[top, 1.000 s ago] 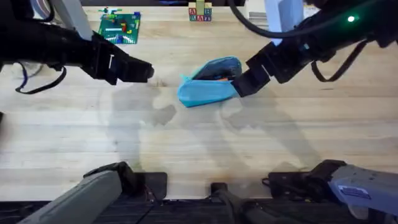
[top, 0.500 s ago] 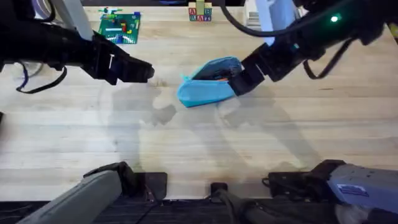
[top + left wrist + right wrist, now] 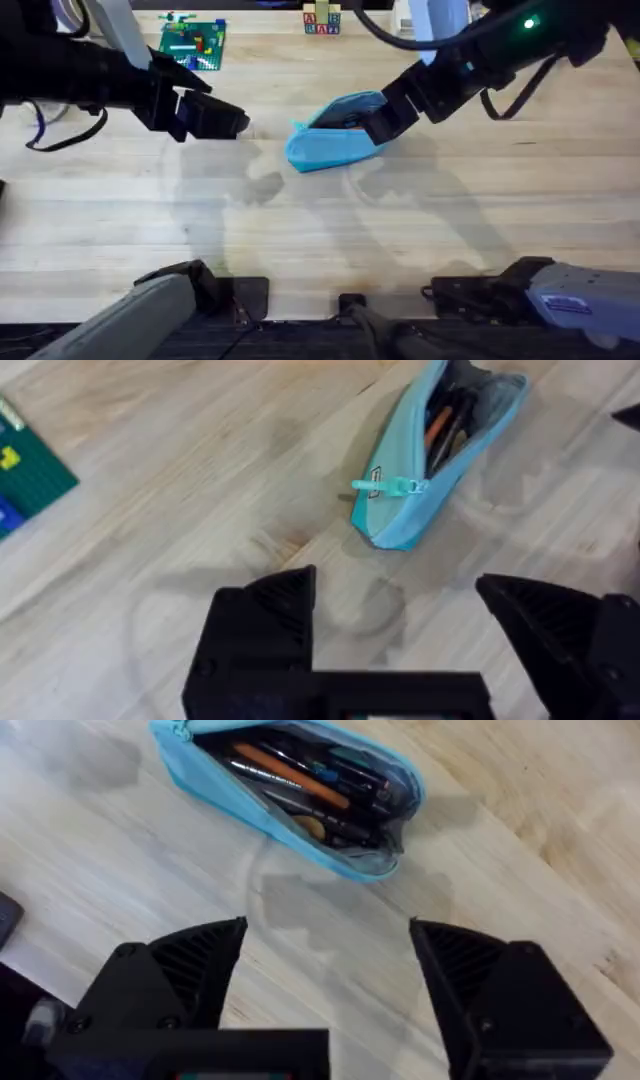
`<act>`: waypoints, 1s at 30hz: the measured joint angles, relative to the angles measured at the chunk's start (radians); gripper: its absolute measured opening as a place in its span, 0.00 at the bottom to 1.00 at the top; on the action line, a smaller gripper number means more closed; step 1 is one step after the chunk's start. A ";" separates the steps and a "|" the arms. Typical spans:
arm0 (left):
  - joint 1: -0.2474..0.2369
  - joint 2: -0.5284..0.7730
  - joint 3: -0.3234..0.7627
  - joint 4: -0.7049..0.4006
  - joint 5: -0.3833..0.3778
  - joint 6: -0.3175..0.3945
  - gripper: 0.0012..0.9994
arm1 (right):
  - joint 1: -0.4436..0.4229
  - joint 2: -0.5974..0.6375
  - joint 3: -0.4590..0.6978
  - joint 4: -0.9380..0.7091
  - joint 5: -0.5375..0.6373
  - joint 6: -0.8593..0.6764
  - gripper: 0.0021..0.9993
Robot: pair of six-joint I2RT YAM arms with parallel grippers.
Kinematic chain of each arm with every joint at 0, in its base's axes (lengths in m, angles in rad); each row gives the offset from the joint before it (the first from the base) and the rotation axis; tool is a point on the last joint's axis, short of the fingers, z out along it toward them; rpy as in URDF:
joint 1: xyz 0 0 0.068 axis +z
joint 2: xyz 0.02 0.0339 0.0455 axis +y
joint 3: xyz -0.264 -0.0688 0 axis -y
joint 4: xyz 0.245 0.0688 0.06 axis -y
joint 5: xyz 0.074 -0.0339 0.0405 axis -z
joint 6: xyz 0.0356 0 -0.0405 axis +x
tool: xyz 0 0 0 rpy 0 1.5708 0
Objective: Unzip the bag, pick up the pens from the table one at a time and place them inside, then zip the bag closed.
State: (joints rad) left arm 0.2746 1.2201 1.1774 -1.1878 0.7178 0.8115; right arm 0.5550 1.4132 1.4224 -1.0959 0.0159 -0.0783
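**Open pouch between 2 spread grippers**

The bag (image 3: 335,138) lies unzipped on the table (image 3: 320,230), near the far middle, with the pens (image 3: 300,777) inside it. The right gripper (image 3: 372,128) sits at the bag's right end, jaws spread and holding nothing. The left gripper (image 3: 235,121) hangs just off the bag's left end, apart from it, jaws likewise released. A green brick plate (image 3: 192,44) lies at the far left.

Unzipped bag (image 3: 290,805), pens (image 3: 300,780) inside, spread hand (image 3: 325,955) above table (image 3: 520,850)
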 joint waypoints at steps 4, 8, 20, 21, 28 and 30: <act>0.012 0.005 0.000 -0.023 0.034 0.090 0.99 | 0.015 0.001 0.032 -0.001 0.006 0.004 1.00; 0.051 0.024 -0.014 -0.080 0.095 0.211 0.99 | 0.041 0.019 0.100 -0.008 0.007 0.005 1.00; 0.202 0.053 -0.130 -0.120 0.224 0.494 0.99 | 0.116 0.236 0.370 -0.129 0.029 0.032 1.00; 0.207 0.055 -0.140 -0.119 0.228 0.502 0.99 | 0.125 0.254 0.390 -0.135 0.030 0.034 1.00; 0.271 0.064 -0.216 -0.117 0.255 0.574 0.99 | 0.184 0.359 0.499 -0.146 0.030 0.051 1.00; 0.287 0.064 -0.233 -0.116 0.263 0.592 0.99 | 0.197 0.382 0.518 -0.142 0.031 0.063 1.00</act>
State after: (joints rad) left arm 0.5621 1.2839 0.9449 -1.3039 0.9805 1.4040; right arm 0.7519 1.7954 1.9404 -1.2380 0.0467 -0.0156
